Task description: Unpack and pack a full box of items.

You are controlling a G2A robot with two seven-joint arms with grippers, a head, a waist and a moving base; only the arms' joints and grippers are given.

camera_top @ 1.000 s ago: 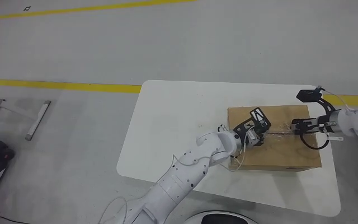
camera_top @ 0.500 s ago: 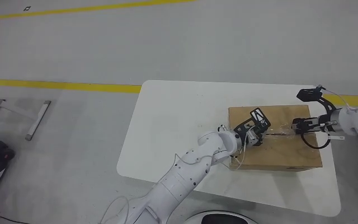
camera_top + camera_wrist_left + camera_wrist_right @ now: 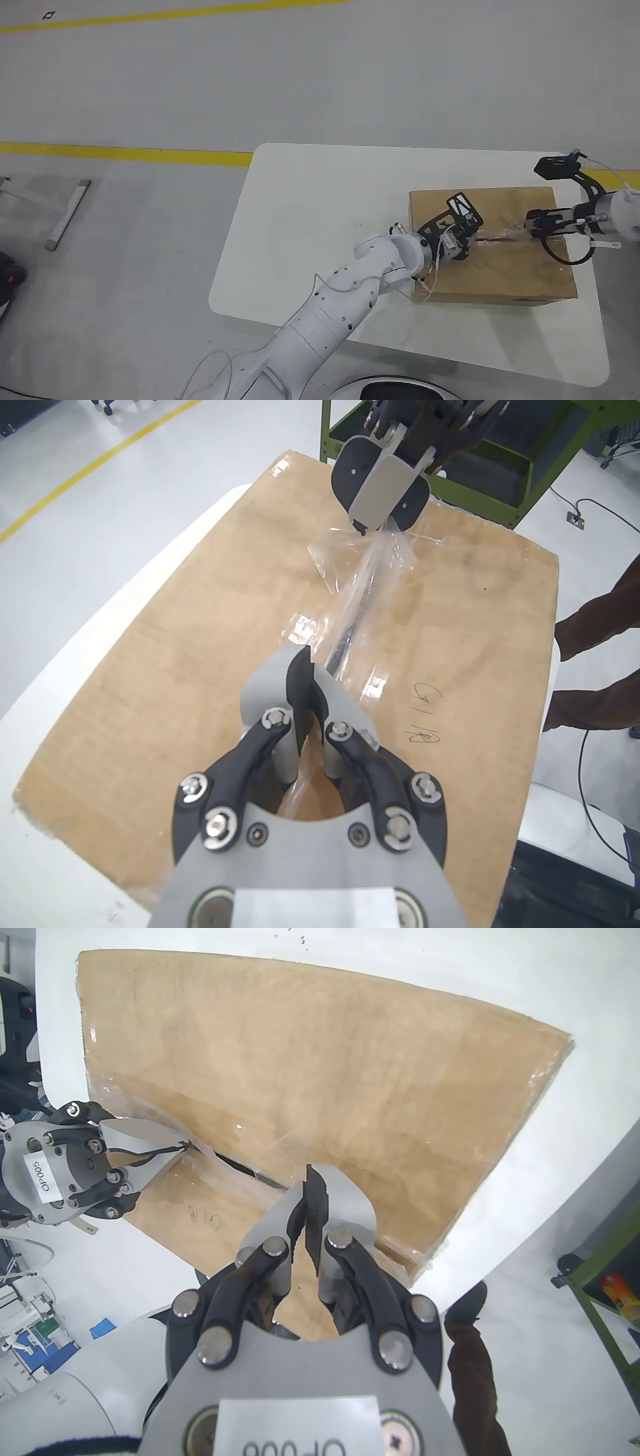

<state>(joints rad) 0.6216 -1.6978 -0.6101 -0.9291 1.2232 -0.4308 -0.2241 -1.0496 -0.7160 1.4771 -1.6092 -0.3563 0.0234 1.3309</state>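
One cardboard box, flaps closed, on the right half of the white table. Clear tape strip raised off the centre seam, stretched between left gripper and right gripper, each pinching it. Step: unsealing. Next move probably calls for peeling the strip free.

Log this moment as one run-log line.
left gripper: shut on tape | right gripper: shut on tape | tape: stretched between both over box seam | box: flaps down, on table
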